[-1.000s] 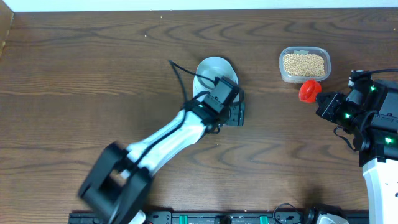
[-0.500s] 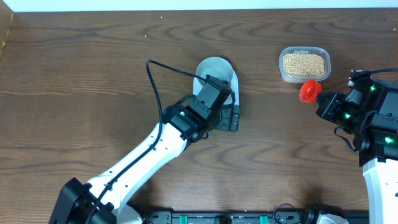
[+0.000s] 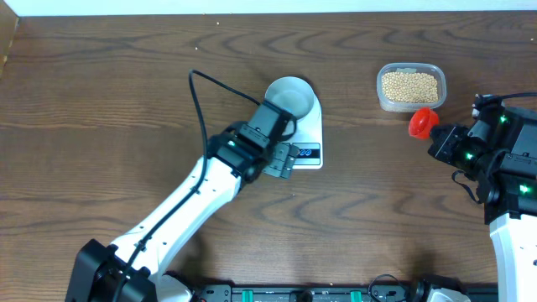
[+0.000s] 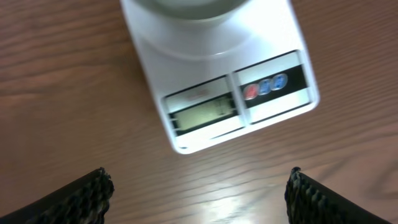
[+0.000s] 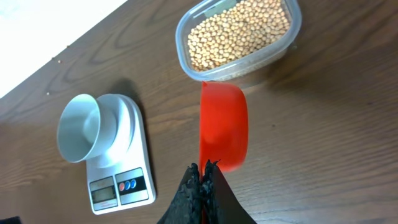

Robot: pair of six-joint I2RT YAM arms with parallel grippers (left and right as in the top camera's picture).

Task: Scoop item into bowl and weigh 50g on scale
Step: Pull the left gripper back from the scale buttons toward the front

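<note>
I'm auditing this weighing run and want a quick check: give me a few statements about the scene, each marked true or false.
1. The bowl sits on the scale. True.
2. The bowl holds beans. False: it is empty; the beans are in the tub.
3. The right end effector grips a red scoop. True.
4. The left end effector is shut on the scale. False: it is open above the scale's front and holds nothing.

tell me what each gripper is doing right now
left gripper: open, holding nothing
right gripper: closed on the red scoop
</note>
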